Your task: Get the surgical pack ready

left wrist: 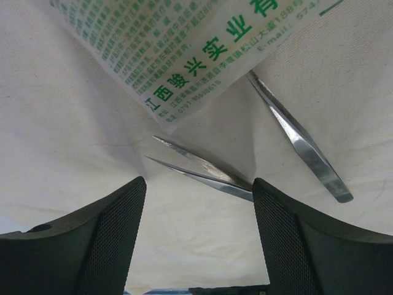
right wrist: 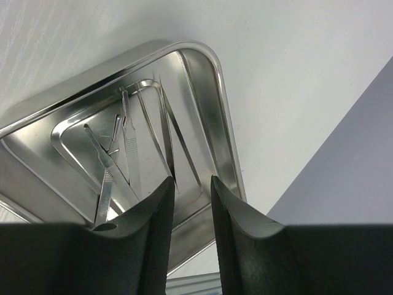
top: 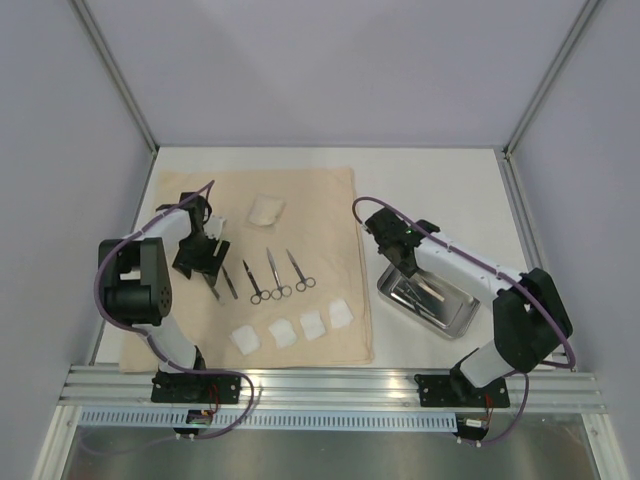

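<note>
The beige cloth [top: 320, 210] lies spread flat on the table. On it are three scissors [top: 275, 276], two tweezers [top: 229, 283], several white gauze squares [top: 283, 332] in a row near the front, and a folded gauze wad [top: 267, 211]. My left gripper [top: 203, 266] is open and low over the cloth [left wrist: 73, 123], with one pair of tweezers [left wrist: 202, 169] just ahead of its jaws and another [left wrist: 301, 144] to the right. My right gripper [top: 402, 256] hovers over the steel tray [top: 455, 318], its jaws a narrow gap apart and empty [right wrist: 192, 184].
A white packet with green print [left wrist: 184, 49] lies on the cloth beyond the tweezers. The tray [right wrist: 215, 80] holds tweezers [right wrist: 169, 132] and a scalpel handle [right wrist: 104, 178]. Aluminium frame posts and grey walls enclose the table; a rail runs along the near edge.
</note>
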You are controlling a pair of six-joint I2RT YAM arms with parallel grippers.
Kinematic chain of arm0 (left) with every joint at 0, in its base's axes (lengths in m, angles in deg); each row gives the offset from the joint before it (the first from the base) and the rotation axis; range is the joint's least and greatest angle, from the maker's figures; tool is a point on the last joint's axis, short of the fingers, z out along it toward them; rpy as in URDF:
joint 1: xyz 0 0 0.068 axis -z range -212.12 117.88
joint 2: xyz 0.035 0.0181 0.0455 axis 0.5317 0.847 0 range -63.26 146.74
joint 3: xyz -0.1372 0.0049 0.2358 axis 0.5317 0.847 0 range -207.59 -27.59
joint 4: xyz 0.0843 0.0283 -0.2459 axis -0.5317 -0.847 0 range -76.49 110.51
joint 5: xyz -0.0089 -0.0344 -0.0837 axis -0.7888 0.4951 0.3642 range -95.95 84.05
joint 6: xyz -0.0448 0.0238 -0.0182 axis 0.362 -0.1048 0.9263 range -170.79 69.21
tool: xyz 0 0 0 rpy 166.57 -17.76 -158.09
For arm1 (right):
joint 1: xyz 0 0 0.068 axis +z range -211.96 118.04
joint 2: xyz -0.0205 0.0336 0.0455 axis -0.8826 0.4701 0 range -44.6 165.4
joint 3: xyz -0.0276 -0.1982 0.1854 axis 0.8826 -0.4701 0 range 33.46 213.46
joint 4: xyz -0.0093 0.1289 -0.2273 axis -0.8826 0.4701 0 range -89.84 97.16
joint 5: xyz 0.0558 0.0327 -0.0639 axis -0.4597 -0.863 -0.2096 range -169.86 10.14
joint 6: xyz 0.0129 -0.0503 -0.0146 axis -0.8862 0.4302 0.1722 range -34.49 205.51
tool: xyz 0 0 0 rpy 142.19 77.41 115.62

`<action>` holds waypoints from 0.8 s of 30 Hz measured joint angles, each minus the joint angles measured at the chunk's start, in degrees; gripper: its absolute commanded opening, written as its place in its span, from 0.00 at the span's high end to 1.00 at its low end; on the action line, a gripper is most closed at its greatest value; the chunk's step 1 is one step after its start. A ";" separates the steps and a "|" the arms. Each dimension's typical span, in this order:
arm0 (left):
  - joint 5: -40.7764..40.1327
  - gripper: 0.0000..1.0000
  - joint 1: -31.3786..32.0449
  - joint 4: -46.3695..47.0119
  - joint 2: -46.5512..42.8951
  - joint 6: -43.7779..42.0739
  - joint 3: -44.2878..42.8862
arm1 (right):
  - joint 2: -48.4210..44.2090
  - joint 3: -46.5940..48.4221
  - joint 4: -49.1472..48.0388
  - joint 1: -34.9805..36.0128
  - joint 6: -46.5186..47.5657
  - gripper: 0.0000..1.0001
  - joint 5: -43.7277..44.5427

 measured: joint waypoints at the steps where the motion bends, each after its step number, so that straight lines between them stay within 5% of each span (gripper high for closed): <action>1: 0.35 0.23 0.00 0.04 0.33 0.24 0.00 | 0.09 0.00 -0.02 0.02 0.00 0.67 -0.02; 9: 2.05 0.46 0.00 0.46 2.23 1.53 -0.74 | 0.52 -0.15 0.11 0.31 -0.20 0.68 -0.04; 19: 2.03 0.63 0.00 0.46 1.68 1.46 -0.50 | 0.70 -0.22 0.52 0.37 -0.52 0.69 -0.02; 24: 1.33 0.82 -0.07 0.28 1.33 1.51 -0.39 | 1.07 -0.22 0.79 0.66 -0.85 0.69 0.00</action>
